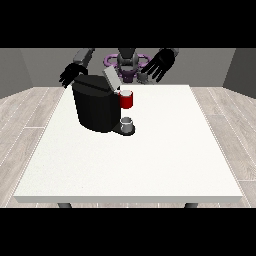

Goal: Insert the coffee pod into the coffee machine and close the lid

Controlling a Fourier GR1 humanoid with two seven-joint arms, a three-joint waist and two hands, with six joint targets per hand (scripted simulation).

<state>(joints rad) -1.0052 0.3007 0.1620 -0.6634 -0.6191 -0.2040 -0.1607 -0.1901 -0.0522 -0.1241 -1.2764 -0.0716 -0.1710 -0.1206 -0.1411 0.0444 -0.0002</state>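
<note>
My two hands are both up at the far edge of the white table (150, 165), holding nothing. The hand at the view's right (160, 63) has fingers spread straight — released. The hand at the view's left (71, 76) hangs behind the coffee machine (95, 107), fingers pointing down, looks relaxed, not clenched.

The machine is a black block at the table's far left part, its lid (111, 78) tilted up, open. A red thing at the machine (127, 100) sits at the brew head. Below it on the machine's foot stands a small grey thing (127, 123) — likely a cup to catch the coffee, but I can't tell for sure.

My guess on handling: a pod is light, stiff-walled and smooth, easy to tip or squirt out of a pinch. I'd take it by the sides, thumb against fingers, near the rim. The lid looks rigid — push down on its raised end.
</note>
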